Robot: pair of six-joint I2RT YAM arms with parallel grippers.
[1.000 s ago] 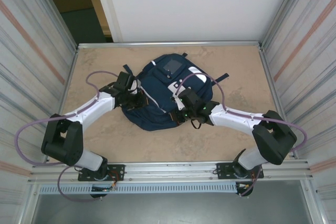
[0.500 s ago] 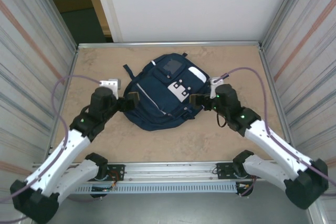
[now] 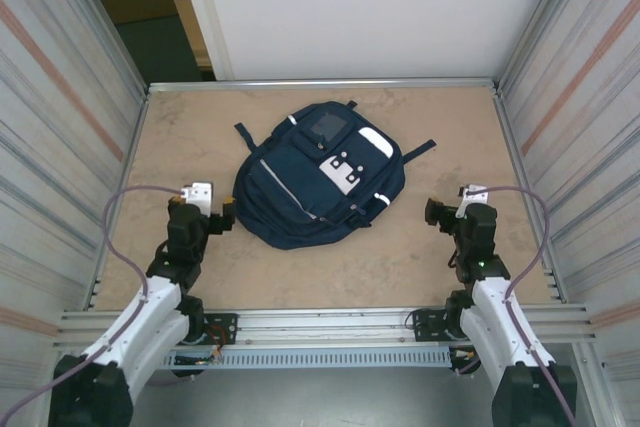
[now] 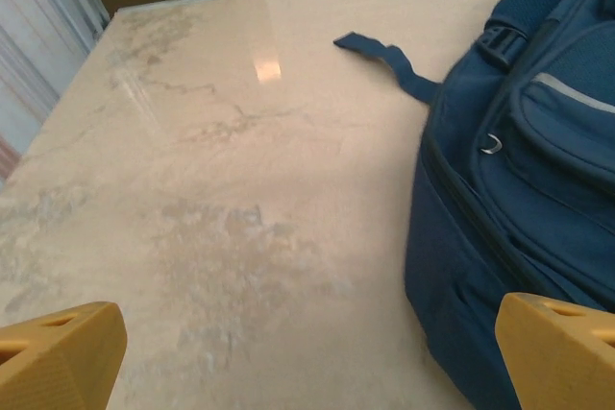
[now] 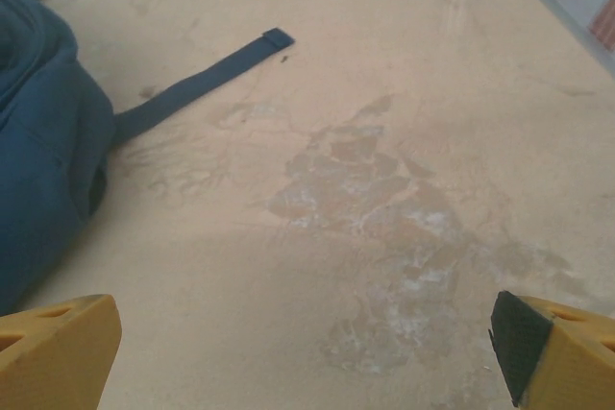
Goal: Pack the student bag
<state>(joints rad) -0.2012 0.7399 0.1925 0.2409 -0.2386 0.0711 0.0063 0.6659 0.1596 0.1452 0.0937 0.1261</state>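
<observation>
So, biggest thing first: the counter (image 3: 200,277) is a tan, marbled slab, and the student bag (image 3: 300,187) lies flat on it around the middle, a bit toward the far side. Its front faces up, with the grey square panel at the far end and the rounded bottom toward the arms. That puts its long axis roughly near-to-far, leaning slightly to the right as it goes away.

Both arms are tucked low by their bases, one on each side of the bag. The left end effector (image 3: 222,213) has its jaws spread wide with nothing between them, and it sits just beside the bag's near-left edge. In the left wrist view the navy side wall is right up against its right fingertip. The right end effector (image 3: 436,213) is also spread wide and empty, but there's a clear strip of bare counter between it and the bag, which is off to its left.

So the left arm is nearer, I'd say. The bag lies ahead and inward of both.

Small stuff: a loose strap (image 5: 192,79) trails across the counter on the right side, and a little metal zipper pull (image 4: 491,144) hangs on the left side wall. My guess is that's what the left arm would go for.
</observation>
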